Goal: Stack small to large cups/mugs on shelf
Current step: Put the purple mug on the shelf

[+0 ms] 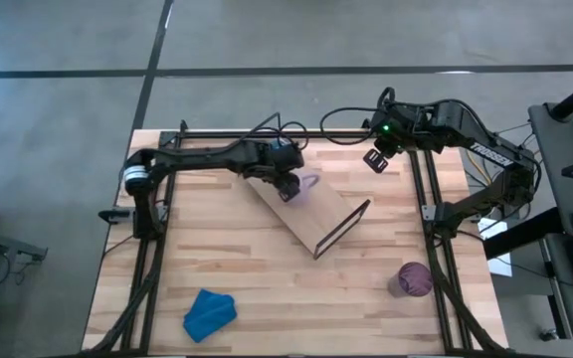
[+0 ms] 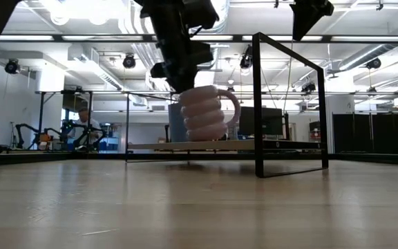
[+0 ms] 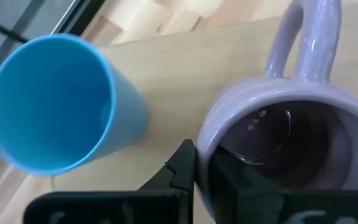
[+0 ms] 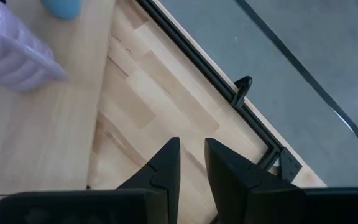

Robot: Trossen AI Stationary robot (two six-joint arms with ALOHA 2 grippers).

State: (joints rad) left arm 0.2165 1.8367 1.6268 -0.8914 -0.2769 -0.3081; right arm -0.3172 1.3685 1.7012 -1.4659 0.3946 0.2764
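We have the left gripper (image 3: 202, 171) down on the pale-lilac mug (image 3: 278, 146), its fingers (image 3: 180, 167) pinched narrow over the mug's rim, one inside and one outside. The mug sits on the shelf (image 1: 311, 214), which lies slantwise near the middle of the tabletop (image 1: 267, 288), at the shelf end nearer the far edge. The small light-blue cup (image 3: 55, 102) stands just beside it on the same board. The dark-purple cup (image 1: 412, 279) is well apart, near the tabletop's right edge. The right gripper (image 4: 191, 163) hangs above the far right corner, fingers narrowly parted and empty.

We judge the chief risk to be the thin rim grip: if the mug tilts or twists as we let go or shift it, it could knock the blue cup over or slide off the shelf end. The handle could also catch.

From above, our own arm covers the blue cup and most of the mug. We cannot tell whether the mug's base rests fully on the board.
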